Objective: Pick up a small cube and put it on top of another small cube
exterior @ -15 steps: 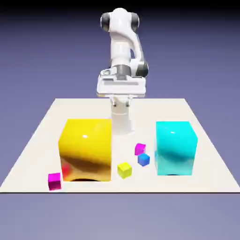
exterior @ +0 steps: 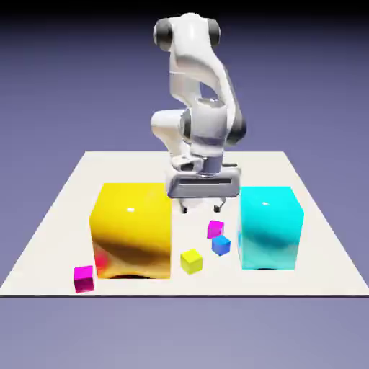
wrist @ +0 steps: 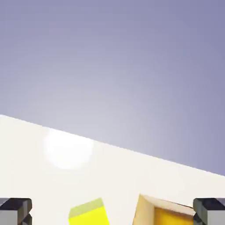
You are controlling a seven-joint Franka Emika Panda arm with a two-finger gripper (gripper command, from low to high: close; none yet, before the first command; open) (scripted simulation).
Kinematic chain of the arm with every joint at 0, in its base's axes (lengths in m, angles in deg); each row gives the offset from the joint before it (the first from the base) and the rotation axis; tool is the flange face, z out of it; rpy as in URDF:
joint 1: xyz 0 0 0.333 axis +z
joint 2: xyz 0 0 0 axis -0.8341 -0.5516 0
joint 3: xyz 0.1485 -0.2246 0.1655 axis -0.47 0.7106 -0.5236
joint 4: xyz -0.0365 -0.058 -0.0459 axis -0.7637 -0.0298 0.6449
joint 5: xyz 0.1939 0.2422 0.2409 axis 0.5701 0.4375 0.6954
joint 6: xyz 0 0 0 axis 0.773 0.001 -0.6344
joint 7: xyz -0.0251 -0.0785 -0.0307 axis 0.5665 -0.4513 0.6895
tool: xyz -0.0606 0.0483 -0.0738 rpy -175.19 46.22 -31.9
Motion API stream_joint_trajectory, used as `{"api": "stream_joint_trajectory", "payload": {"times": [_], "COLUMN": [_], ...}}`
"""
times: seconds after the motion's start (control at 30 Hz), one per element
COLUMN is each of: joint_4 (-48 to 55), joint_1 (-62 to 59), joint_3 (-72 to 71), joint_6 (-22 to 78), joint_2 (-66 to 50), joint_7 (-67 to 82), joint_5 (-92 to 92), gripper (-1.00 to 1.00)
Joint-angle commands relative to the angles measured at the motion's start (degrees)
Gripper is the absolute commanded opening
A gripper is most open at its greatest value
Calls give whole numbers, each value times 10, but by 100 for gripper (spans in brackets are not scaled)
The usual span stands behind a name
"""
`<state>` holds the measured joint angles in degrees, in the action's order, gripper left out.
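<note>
The small yellow cube (exterior: 191, 261) lies on the table near the front, between the two big blocks. A small blue cube (exterior: 220, 245) and a small magenta cube (exterior: 215, 229) sit just behind it to the exterior view's right. My gripper (exterior: 202, 208) hangs open above and behind these cubes, holding nothing. In the hand view the small yellow cube (wrist: 89, 213) shows at the bottom edge between the two grey fingertips (wrist: 15, 210), with the gripper (wrist: 112, 212) wide apart around empty table.
A big glossy yellow block (exterior: 132, 229) stands on the exterior view's left and a big cyan block (exterior: 269, 227) on its right, flanking the gripper. Another small magenta cube (exterior: 84, 278) sits at the yellow block's front left corner. The yellow block's corner (wrist: 165, 214) shows in the hand view.
The arm has bent forward and down, bringing the gripper from high at the table's far side to low between the two big blocks. The cubes have not moved.
</note>
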<state>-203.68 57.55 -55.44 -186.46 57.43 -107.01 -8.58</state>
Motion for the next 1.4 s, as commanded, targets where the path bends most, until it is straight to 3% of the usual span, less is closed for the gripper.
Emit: {"api": "stream_joint_trajectory", "payload": {"times": [0.0, 0.77, 1.0, 1.03, 1.23, 1.37], "joint_4": [18, 423, 333, 333, 427, 396], "joint_1": [-1, 1, -23, -23, 1, -9], "joint_3": [-4, -93, -87, -87, -93, -138], "joint_6": [25, 597, 520, 520, 603, 540], "joint_2": [-21, -498, -496, -496, -503, -441], "joint_7": [1, 18, -1, -1, 18, -22], "joint_5": [-6, -154, -170, -170, -156, -211], "gripper": [0, 0, 0, -100, -100, -100]}}
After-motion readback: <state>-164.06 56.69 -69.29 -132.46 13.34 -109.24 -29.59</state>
